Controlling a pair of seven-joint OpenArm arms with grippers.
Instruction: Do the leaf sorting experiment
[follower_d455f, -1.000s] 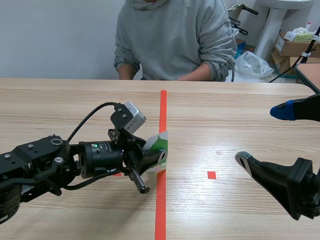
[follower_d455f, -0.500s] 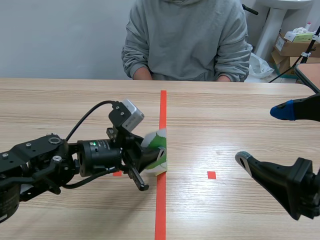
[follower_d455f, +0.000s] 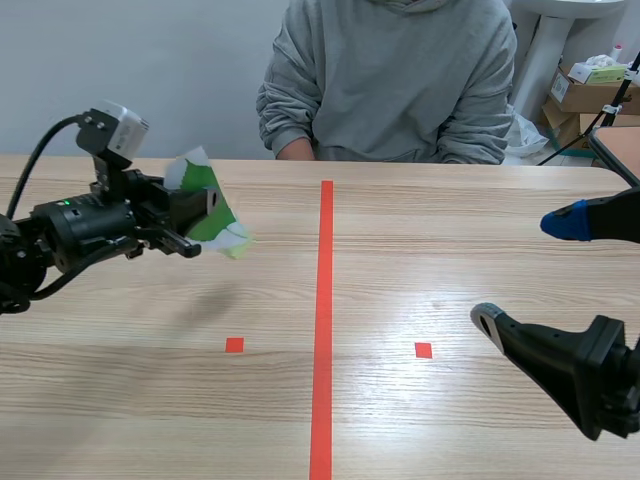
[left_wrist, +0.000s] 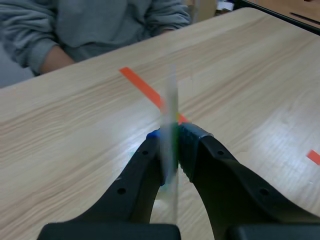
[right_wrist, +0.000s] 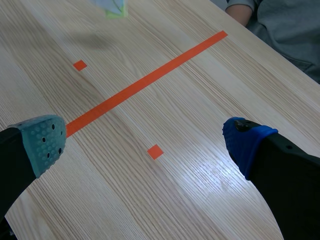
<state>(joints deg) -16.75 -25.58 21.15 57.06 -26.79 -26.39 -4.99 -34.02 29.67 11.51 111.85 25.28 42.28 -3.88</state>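
A white card with a green leaf picture hangs above the table's left half, pinched in my left gripper, which is raised over the far left side. In the left wrist view the leaf card shows edge-on and blurred between the two fingers of the left gripper. A corner of the leaf card shows far ahead in the right wrist view. My right gripper stands open over the table's right side, with nothing between its grey-green pad and blue pad.
An orange-red tape line runs down the table's middle, with a small square mark on each side. A person in a grey hoodie sits across the table. Boxes and a bag stand at the back right.
My left arm has lifted the leaf card off the tape line and carried it up and to the far left. The right arm has stayed still. The person has shifted to the right.
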